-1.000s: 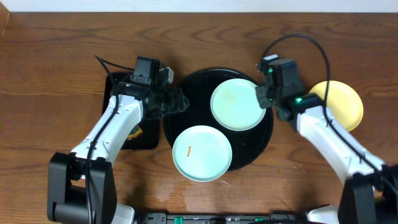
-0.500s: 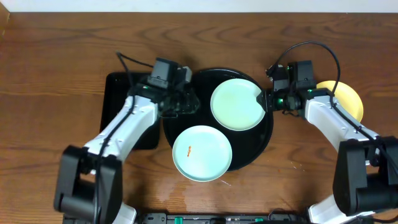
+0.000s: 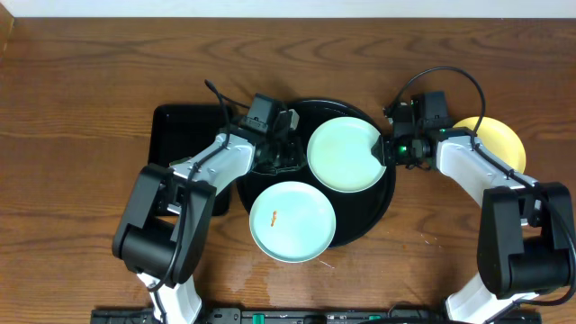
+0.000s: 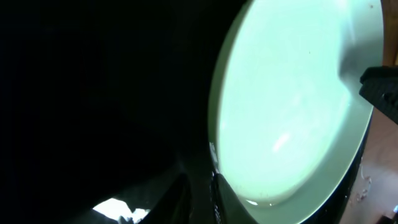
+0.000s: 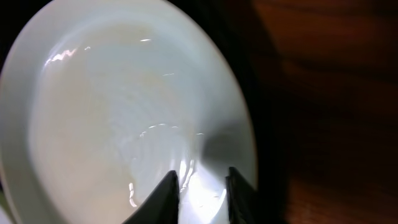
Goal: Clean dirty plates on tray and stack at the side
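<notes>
Reaching from opposite sides, the left gripper [image 3: 291, 157] and right gripper [image 3: 386, 151] flank the far pale mint-blue round plate [image 3: 345, 155] on the glossy round black tray [image 3: 367, 212]. Right fingers [image 5: 173, 193] sit slightly parted over its rim; the left's state cannot be told. The pickup step seems underway: next, pinch the rim and lift.

Tray [image 3: 371, 209] glossy black; upper plate [image 3: 345, 155] mint; lower plate [image 3: 297, 229] mint (orange smear); third plate [image 3: 499, 144] yellow.
</notes>
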You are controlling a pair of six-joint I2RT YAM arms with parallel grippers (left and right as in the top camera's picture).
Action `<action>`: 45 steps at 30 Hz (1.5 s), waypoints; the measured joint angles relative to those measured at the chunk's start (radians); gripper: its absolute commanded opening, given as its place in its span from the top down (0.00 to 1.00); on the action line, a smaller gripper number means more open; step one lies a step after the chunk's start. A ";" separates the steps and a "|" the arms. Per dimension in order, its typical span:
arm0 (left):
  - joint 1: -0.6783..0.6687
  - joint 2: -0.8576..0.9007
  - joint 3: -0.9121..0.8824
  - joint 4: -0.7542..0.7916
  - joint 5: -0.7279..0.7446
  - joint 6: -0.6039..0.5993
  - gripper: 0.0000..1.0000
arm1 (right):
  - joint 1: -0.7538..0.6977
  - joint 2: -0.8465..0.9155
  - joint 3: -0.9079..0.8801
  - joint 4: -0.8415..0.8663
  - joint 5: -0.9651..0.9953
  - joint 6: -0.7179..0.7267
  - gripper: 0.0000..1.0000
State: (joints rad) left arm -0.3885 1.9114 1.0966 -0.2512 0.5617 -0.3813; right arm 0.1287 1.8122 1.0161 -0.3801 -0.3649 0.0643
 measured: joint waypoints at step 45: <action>-0.006 0.034 0.004 0.061 -0.063 -0.011 0.87 | 0.015 0.036 0.000 0.051 0.051 -0.008 0.74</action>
State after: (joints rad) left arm -0.3946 1.9453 1.1004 -0.1902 0.4984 -0.3923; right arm 0.1436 1.8484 1.0164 -0.3294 -0.3134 0.0563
